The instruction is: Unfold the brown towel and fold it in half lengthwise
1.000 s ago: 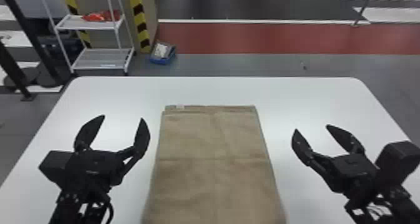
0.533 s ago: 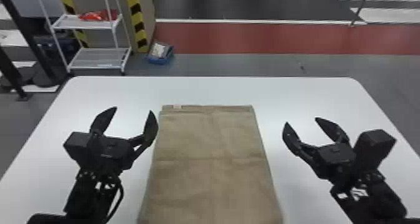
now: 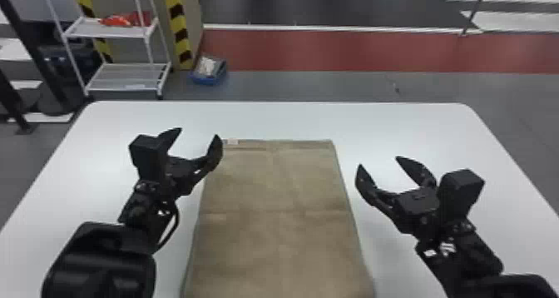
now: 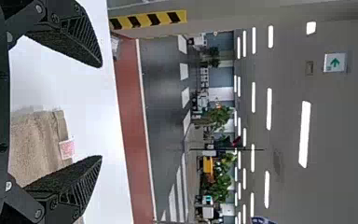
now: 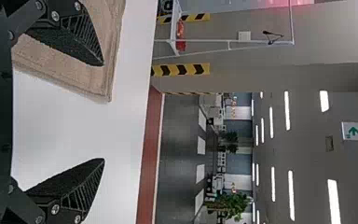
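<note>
1. Two shifts over the last second, the larger at left: left pincer (image 3: 199,132) brought up the frame and inward, close by the upper-left corner of the towel (image 3: 274,243).
2. Lesser shift: right pincer (image 3: 379,161) eased leftward, toward the towel's right side.
3. No visible change in the towel; probably an approach for a far-edge grip, with the lengthwise fold still ahead.
4. On the tabletop (image 3: 432,122), from mid-frame down to bottom centre: towel flat, creased across, between the pincers. Overlapping at left in the head view, contact impossible to tell; apart at right.
5. Both pincers wide open, holding nothing.
6. Smallest: pale label (image 3: 232,142) beside left pincer.
</note>
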